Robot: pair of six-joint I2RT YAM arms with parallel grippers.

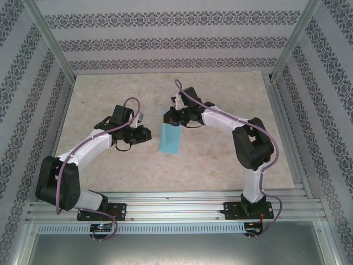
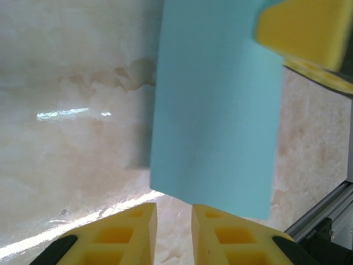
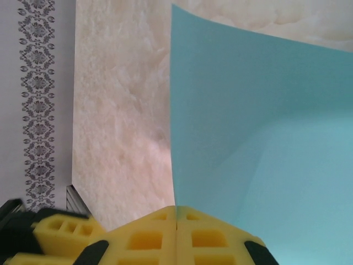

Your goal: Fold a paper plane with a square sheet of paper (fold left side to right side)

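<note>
the right pincer (image 3: 176, 214) is clenched, its two yellow pads pressed flat together. the square sheet of paper (image 3: 259, 138) comes out of the seam between them, so i judge it pinched by one edge. from that grip the sheet runs ahead of the fingertips and off to their right, bowed in a soft curve. in the overhead view it extends from that pincer back toward the arm bases as a narrow turquoise strip raised over the table (image 1: 220, 160). whether its far end rests on the surface i cannot tell.

the left pincer (image 2: 174, 215) is slightly parted, with nothing between its pads. the sheet's nearest edge lies just ahead of its fingertips. the broad blue face stretches away in front of them, up to where a pad of the right pincer shows at the upper right.

the paper looks very light and thin, limp rather than stiff. it bows under a single grip and would likely slide on the smooth tabletop. it takes creases for good, so a stray squeeze would mark it. i judge the best hold for the left pincer to be the free edge directly in front of it. a shallow grip there would let the two sides be brought together with their edges matched.
</note>
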